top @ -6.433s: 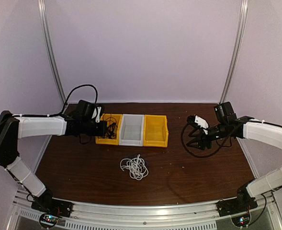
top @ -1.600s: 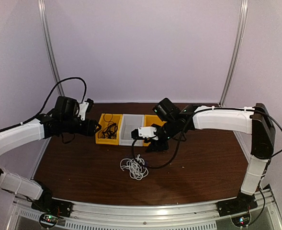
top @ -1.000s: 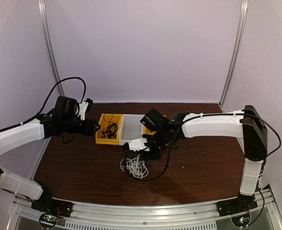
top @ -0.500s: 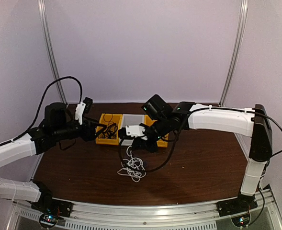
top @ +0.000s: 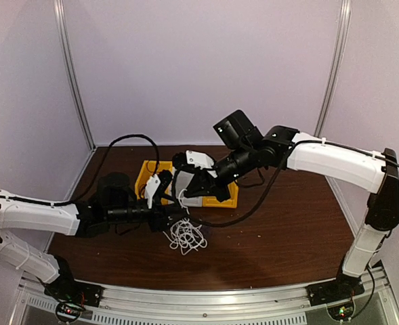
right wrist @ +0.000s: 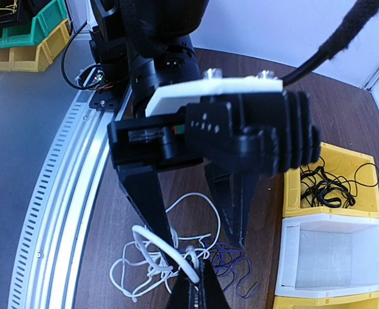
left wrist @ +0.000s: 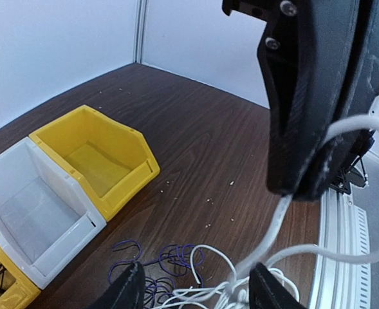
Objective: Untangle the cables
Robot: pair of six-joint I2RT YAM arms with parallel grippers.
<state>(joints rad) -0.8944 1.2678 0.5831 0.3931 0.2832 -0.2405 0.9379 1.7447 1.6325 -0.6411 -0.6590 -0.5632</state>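
Observation:
The cables lie tangled on the brown table: a white cable (top: 186, 237) (right wrist: 149, 269) and a dark purple cable (left wrist: 168, 259) (right wrist: 235, 265). My right gripper (top: 184, 196) (right wrist: 194, 273) is shut on a strand of the white cable, which it holds above the heap, so the strand (left wrist: 278, 222) hangs down taut. My left gripper (top: 173, 216) (left wrist: 199, 293) is open, well above the tangle and right under the right gripper. Its fingers (right wrist: 148, 201) straddle the raised white strand without touching it. More black cables (right wrist: 327, 182) lie in the left yellow bin (top: 145, 184).
Three bins stand in a row behind the tangle: the yellow bin with black cables (right wrist: 363, 205), a white bin (left wrist: 67, 222) (right wrist: 286, 270) and a yellow bin (left wrist: 138, 151) (top: 230, 194). The table's metal front rail (top: 206, 298) (right wrist: 67, 193) runs along the near edge.
My right gripper has risen with the white strand, pulling it up from the heap. My left arm has swung right and forward, up over the tangle, under the right gripper.

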